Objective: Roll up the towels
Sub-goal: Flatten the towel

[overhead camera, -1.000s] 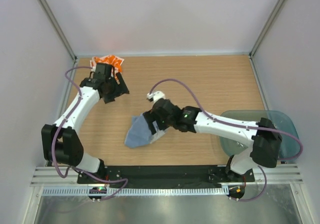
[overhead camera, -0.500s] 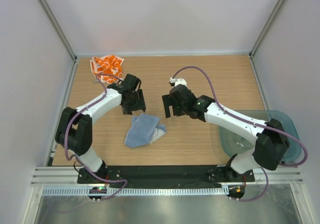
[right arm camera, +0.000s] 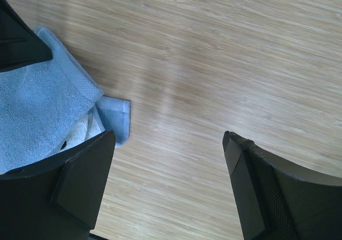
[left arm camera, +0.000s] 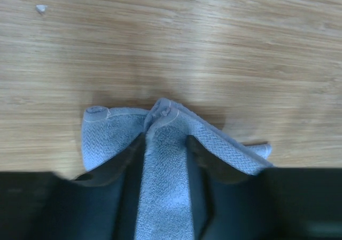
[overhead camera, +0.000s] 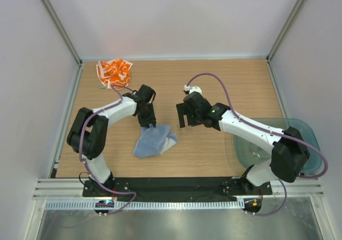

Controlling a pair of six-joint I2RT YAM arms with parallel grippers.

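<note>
Grey-blue towel [overhead camera: 154, 141] lies crumpled on the tabletop [overhead camera: 224, 85]. Left fingers [overhead camera: 148, 122] at its far edge, partly closed, pinching a raised fold of it. Right fingers [overhead camera: 183, 116] just right of it, not touching, spread wide, holding nothing. Orange-patterned towel [overhead camera: 114, 72] well apart, beyond-left of it.

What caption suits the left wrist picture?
Left gripper pinches a fold of the grey-blue towel on the wooden table.
</note>
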